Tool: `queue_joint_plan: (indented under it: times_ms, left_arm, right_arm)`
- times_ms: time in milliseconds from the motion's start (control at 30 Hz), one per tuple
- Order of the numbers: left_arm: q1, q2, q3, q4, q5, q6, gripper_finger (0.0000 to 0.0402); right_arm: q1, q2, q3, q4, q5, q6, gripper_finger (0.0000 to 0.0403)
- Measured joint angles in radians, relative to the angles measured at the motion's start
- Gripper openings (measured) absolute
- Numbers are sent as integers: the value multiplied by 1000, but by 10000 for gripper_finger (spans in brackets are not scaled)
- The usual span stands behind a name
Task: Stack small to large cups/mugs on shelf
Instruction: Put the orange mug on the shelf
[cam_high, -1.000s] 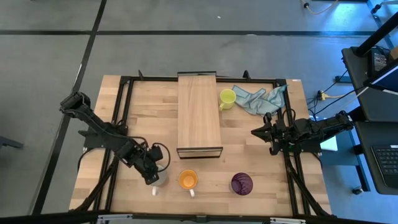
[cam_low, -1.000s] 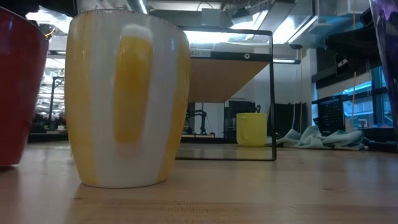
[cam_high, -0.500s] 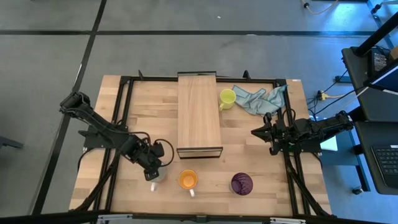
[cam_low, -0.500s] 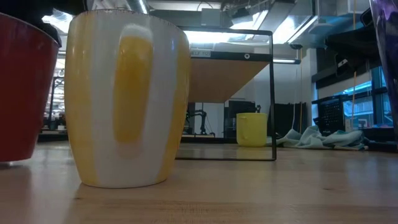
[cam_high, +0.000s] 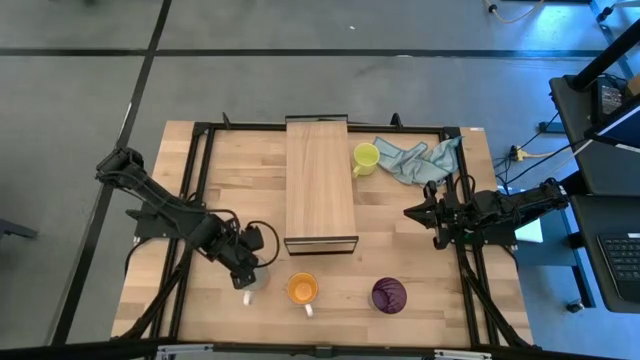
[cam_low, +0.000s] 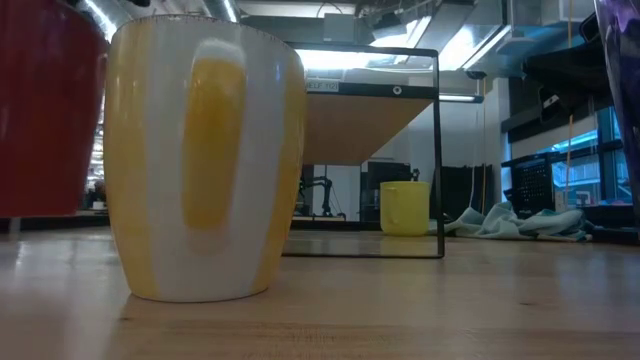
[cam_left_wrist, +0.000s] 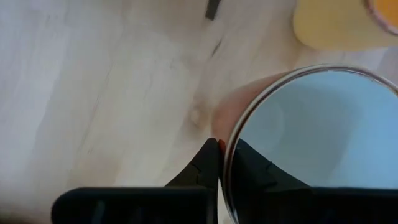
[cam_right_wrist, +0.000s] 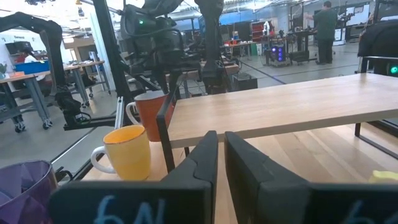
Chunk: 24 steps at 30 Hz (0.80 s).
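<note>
A red mug with a white inside (cam_left_wrist: 311, 130) hangs just above the table at the near left, with my left gripper (cam_high: 248, 274) shut on its rim. The low view shows it (cam_low: 45, 110) clear of the tabletop. Beside it stand an orange-yellow mug (cam_high: 302, 290) and a dark purple mug (cam_high: 389, 295), both on their bases. A yellow mug (cam_high: 365, 157) stands at the far side, right of the shelf (cam_high: 320, 185). My right gripper (cam_high: 412, 213) waits shut at the table's right edge, holding nothing. My left gripper pinches the red mug's rim (cam_left_wrist: 229, 140), on the side away from the handle, with one finger inside the mug and one outside. The fingers come from above, pointing steeply down. The mug hangs upright below them, lifted clear of the table.
A blue-grey cloth (cam_high: 420, 160) lies crumpled at the far right, beside the yellow mug. The shelf's dark frame (cam_high: 321, 244) faces the near edge, just beyond the row of mugs. Bare wood lies left of the shelf (cam_high: 240, 180).
My left gripper has risen, still shut on the red mug's rim. The mug stood on the table a second ago and now hangs clear of it, still upright, shifted a little toward the far side.
</note>
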Motion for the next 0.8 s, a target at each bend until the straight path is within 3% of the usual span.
queue_joint_plan:
  times_ms: [500,800]
  left_arm:
    - [-2,0,0,-8,-1,-17,14]
    - [-2,0,0,-7,-1,-39,14]
  right_arm:
    - [0,0,0,3,1,-1,32]
    - [-1,0,0,54,59,45,32]
